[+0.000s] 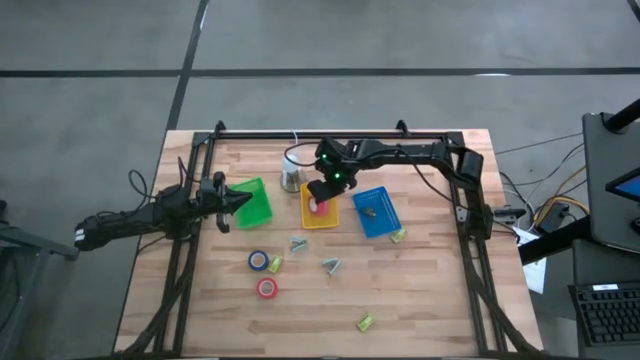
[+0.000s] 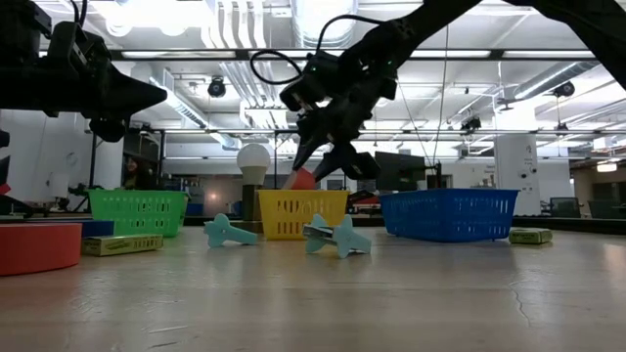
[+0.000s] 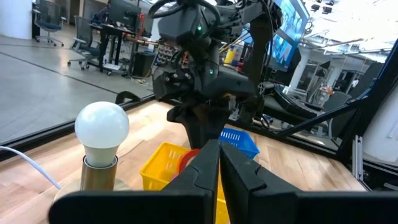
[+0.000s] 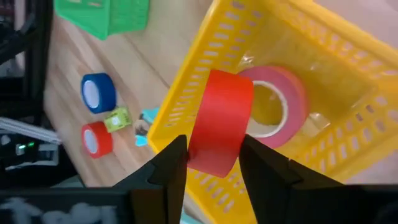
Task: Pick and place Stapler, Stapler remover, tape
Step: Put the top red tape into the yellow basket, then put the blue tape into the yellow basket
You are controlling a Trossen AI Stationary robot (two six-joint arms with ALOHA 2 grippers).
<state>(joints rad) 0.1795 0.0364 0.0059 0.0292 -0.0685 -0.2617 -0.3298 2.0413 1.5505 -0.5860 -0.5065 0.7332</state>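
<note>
My right gripper [image 1: 322,195] hangs over the yellow tray [image 1: 308,217], shut on a red tape roll [image 4: 217,121]. A pink tape roll [image 4: 277,102] lies flat on that tray's floor. A blue tape roll [image 1: 258,260] and another red one [image 1: 266,288] lie on the table nearer the front. Two teal stapler removers [image 1: 298,243] [image 1: 331,265] and small yellow-green staplers [image 1: 275,264] [image 1: 365,322] also rest on the wood. My left gripper [image 1: 240,200] is shut and empty, level over the green tray [image 1: 255,205]. My right gripper pinches the red tape roll across its width, one finger [image 4: 171,165] on each flat side, at the roll's upper edge [image 4: 208,158]. The fingers come from above, pointing down. The roll stands on edge below them at the yellow tray's rim [image 2: 290,196], lifted off the table.
A blue tray [image 1: 376,212] with a small item inside stands right of the yellow one, a stapler [image 1: 398,235] at its corner. A white bulb on a stand [image 1: 292,170] sits behind the trays. Black frame rails [image 1: 330,135] border the table. Bare wood lies toward the near edge.
</note>
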